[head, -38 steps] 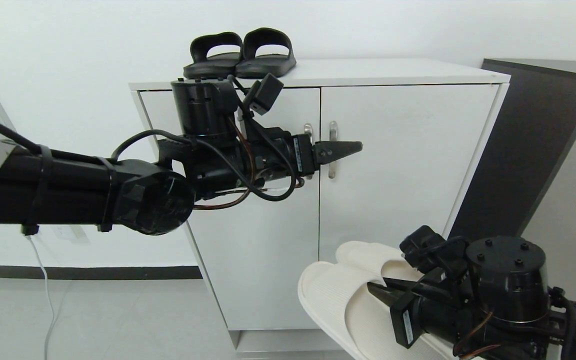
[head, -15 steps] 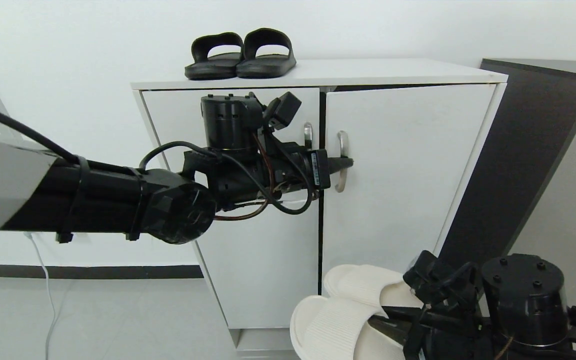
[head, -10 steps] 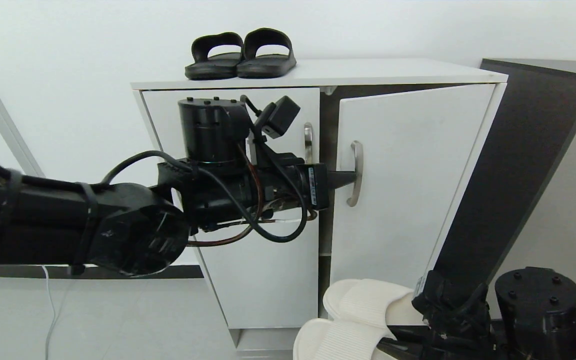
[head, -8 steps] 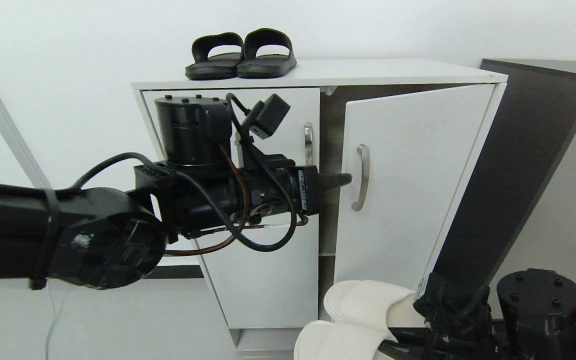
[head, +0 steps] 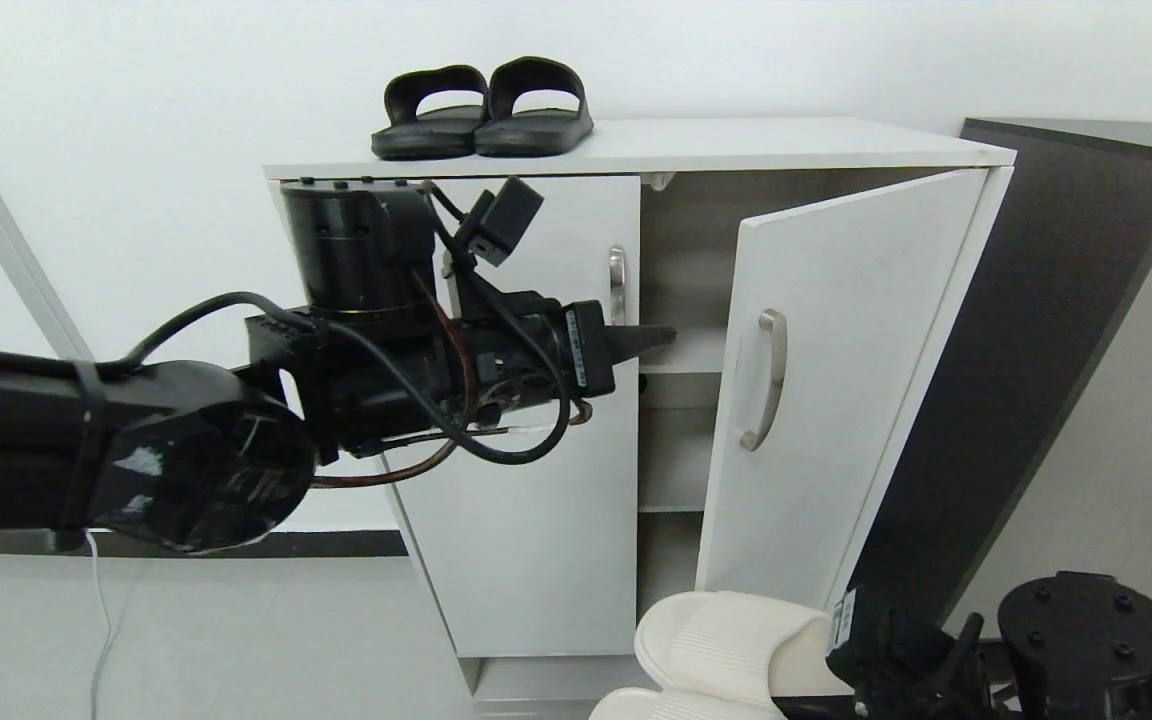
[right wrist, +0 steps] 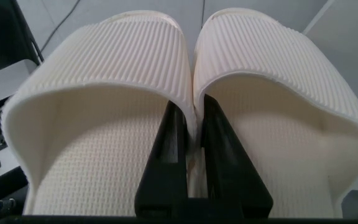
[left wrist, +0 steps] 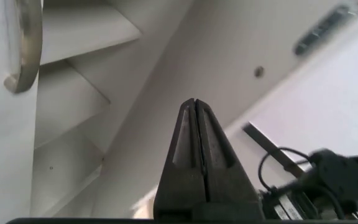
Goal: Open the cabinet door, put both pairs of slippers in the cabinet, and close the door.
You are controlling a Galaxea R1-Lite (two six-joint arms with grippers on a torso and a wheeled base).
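The white slippers (right wrist: 114, 62) are held side by side. Their two inner walls are pinched together by the right gripper (right wrist: 193, 118), one black finger being tucked inside each slipper.

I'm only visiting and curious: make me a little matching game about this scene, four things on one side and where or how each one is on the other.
Things:
1. black slippers
2. white slippers
3. right door
4. left door

Place or state:
A. swung open
B. clamped in the right gripper
C. on the cabinet top
D. shut

Pairs: 1-C, 2-B, 3-A, 4-D.
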